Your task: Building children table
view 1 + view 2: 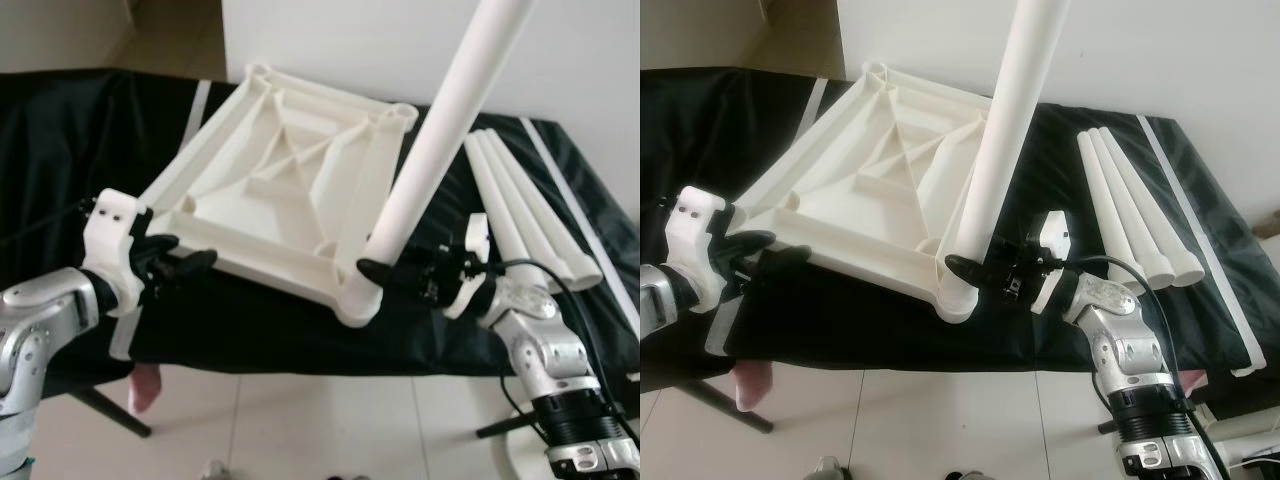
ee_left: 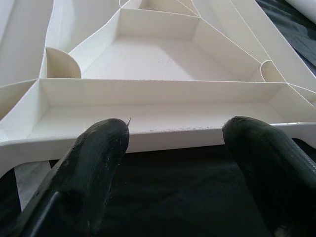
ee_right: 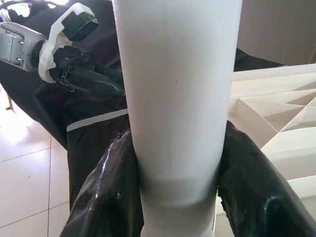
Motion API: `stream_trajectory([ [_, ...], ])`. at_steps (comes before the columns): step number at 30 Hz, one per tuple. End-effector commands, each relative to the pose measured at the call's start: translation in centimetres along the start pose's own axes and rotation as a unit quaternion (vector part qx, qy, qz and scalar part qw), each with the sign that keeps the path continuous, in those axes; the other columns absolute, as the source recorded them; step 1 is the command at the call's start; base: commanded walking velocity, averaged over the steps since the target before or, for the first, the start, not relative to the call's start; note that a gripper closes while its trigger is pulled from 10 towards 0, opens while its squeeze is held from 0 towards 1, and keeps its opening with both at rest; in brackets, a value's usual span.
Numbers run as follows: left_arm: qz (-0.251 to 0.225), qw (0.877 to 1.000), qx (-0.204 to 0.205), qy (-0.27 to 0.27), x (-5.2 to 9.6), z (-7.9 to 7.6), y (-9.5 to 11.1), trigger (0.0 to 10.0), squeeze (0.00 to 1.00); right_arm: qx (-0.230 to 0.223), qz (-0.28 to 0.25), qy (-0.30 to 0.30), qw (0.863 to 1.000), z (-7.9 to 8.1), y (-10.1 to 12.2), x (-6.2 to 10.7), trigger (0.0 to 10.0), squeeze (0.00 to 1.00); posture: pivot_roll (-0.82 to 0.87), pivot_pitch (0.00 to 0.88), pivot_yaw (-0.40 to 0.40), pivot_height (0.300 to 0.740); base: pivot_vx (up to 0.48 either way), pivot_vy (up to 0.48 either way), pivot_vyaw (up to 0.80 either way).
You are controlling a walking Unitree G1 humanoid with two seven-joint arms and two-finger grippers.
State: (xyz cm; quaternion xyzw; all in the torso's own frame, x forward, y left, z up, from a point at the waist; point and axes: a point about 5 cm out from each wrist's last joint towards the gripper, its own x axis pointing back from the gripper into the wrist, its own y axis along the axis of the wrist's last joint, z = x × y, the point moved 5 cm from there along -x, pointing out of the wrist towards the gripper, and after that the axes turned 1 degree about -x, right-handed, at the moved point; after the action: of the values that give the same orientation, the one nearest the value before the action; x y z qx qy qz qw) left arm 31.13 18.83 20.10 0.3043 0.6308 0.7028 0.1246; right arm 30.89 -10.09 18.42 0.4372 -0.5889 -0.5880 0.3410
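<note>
Right claw (image 1: 385,268): clamped around the white leg (image 1: 440,140) low down, just above the joint; fingers (image 3: 106,197) pressed on both sides of the tube.
Leg position: foot seated in the near corner socket (image 1: 355,298) of the upturned table panel (image 1: 290,185); shaft rises steeply, leaning away from me.
Left claw (image 1: 185,262): fingers spread, holding nothing; tips (image 2: 98,148) at the panel's near rim, possibly touching, so I judge it a brace.
Panel position: ribbed underside up on the black-draped tabletop (image 1: 60,150), near corner short of the cloth's front edge.
Spare legs (image 1: 525,210): three, lying side by side on the cloth, beyond my right wrist.
Handling, leg: judged hollow moulded plastic, light, stiff; smooth skin, likely to slip or spin in a loose grip. Low hold suits pushing or twisting it home; long shaft gives leverage against me.
Handling, panel: judged rigid, light, prone to slide on cloth; best held at rim or ribs.
Writing, brands: none legible on any part.
</note>
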Motion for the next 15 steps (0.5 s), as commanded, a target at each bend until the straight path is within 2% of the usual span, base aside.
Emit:
stream_trajectory([
  [1, 0.006, 1.0, 0.0, -0.002, 0.1, 0.0, 0.0, 10.0, 0.0, -0.075, 0.055, -0.015, 0.996, 0.3, -4.0, 1.1, 10.0, 0.0, 0.14, 0.145, -0.091, 0.74, 0.0, 0.0, 0.0],
  [9, 0.005, 1.0, -0.001, -0.001, 0.1, 0.1, 0.1, 10.0, 0.0, -0.069, 0.058, -0.039, 0.995, -0.2, -4.2, 1.1, 10.0, 0.0, 0.14, 0.144, -0.091, 0.74, 0.0, 0.0, 0.0],
  [12, 0.005, 1.0, -0.001, 0.0, 0.1, 0.1, 0.1, 10.0, 0.0, -0.056, 0.051, -0.066, 0.995, -0.8, -4.0, 0.9, 10.0, 0.0, 0.14, 0.143, -0.092, 0.74, 0.0, 0.0, 0.0],
  [15, 0.003, 1.0, -0.002, 0.001, 0.1, 0.1, 0.2, 10.0, 0.0, -0.035, 0.038, -0.128, 0.99, -2.1, -3.5, 0.6, 10.0, 0.0, 0.15, 0.142, -0.098, 0.74, 0.0, 0.0, 0.0],
])
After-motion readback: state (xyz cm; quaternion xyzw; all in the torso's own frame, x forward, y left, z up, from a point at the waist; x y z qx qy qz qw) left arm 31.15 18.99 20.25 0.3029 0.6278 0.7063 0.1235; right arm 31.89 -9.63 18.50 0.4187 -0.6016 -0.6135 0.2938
